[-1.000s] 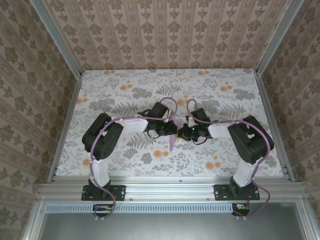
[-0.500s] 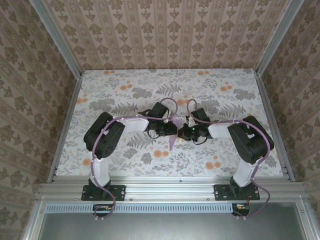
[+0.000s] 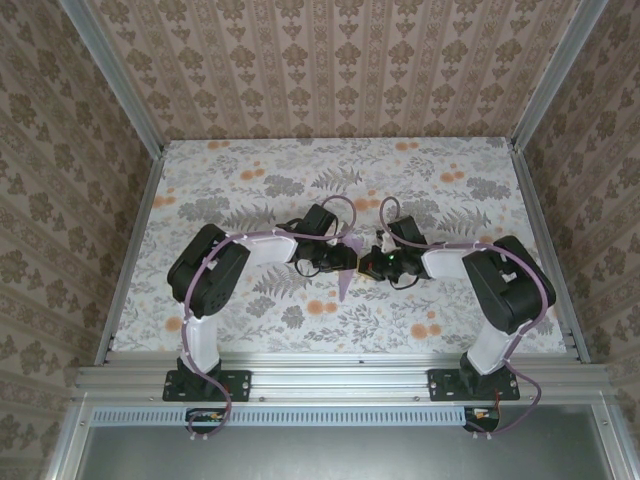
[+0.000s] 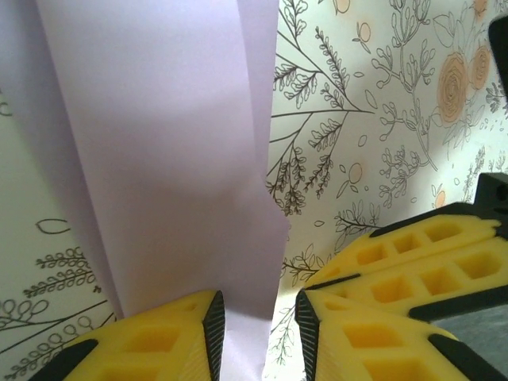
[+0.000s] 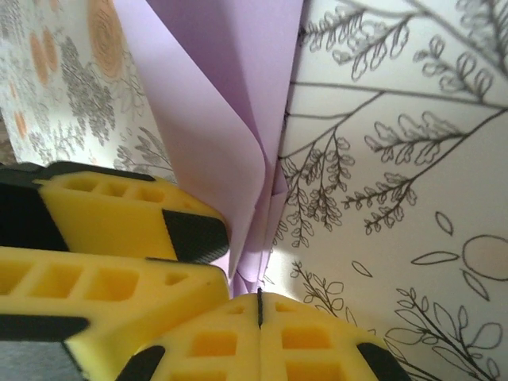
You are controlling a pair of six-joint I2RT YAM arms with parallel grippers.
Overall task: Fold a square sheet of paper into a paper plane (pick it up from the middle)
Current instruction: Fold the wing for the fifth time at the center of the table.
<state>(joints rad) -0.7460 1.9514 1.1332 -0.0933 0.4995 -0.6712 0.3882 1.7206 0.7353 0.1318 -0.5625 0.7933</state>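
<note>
- Judging by the top view, the folding is well along: the pale lilac creased paper sheet [image 3: 345, 282] already reads as a narrow pointed sliver at the middle of the frame, not a flat square.
- The right wrist view shows several layers [image 5: 214, 119] meeting along a lengthwise crease, so the centre fold and some side folds appear done.
- What is left is probably pressing the creases sharp and spreading the wings; I cannot tell whether the wings are formed.
- The sheet sits between the two arms' tips over the floral-patterned bench [image 3: 450, 190], its point aimed toward the lower edge of the top view.
- The left claw [image 4: 258, 321] is released: its yellow pads [image 4: 208, 321] stand apart at the bottom of its wrist view. The sheet [image 4: 159, 159] runs up from the gap into the upper left, with bare space beside the right-hand pad.
- The right claw [image 5: 259, 305] is clenched, pads pressed together at the bottom centre of its wrist view. The sheet's lower end passes behind the pads, left of that seam, so it does not look pinched there.
- The right claw therefore seems to hold nothing.
</note>
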